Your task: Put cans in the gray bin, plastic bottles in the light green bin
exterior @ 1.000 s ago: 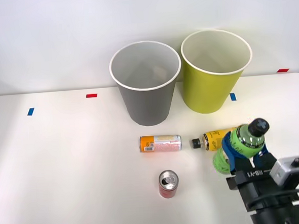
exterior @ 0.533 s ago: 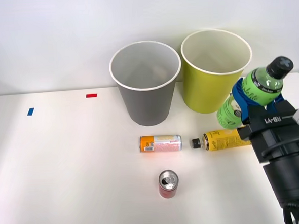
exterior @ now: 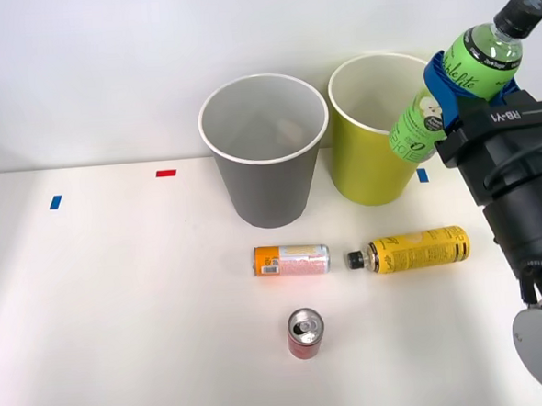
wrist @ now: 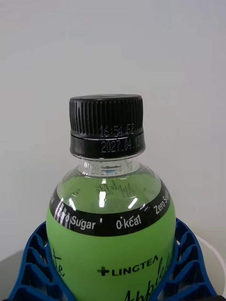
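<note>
Table: white top (exterior: 120, 295) under a plain pale wall, with small red and blue tape marks (exterior: 165, 174) well to the left of my pincer.
Gray bin: I see the gray bin (exterior: 266, 162) standing upright on the table, lower than my pincer and well off to its left, touching or nearly touching the other bin.
Orange can: the orange and pinkish-white can (exterior: 291, 260) lies on its side, far below and left of my pincer.
Red can: the red can (exterior: 305, 333) stands upright with its silver top up, the farthest of the task's things from my pincer.
Light green bin: the light green bin (exterior: 391, 131) stands just left of and beneath my pincer; the bottle's lower end overlaps its right rim in the front view.
Yellow bottle: the yellow bottle (exterior: 410, 250) lies on its side, black cap pointing left, on the table below my pincer.
Right pincer: my right pincer (exterior: 457, 86) is up in the air, its blue ribbed fingers (wrist: 33, 268) clamped on either side of the green bottle.
Green bottle: the green bottle (exterior: 461, 72) is held off the table, tilted, black cap up and to the right.
</note>
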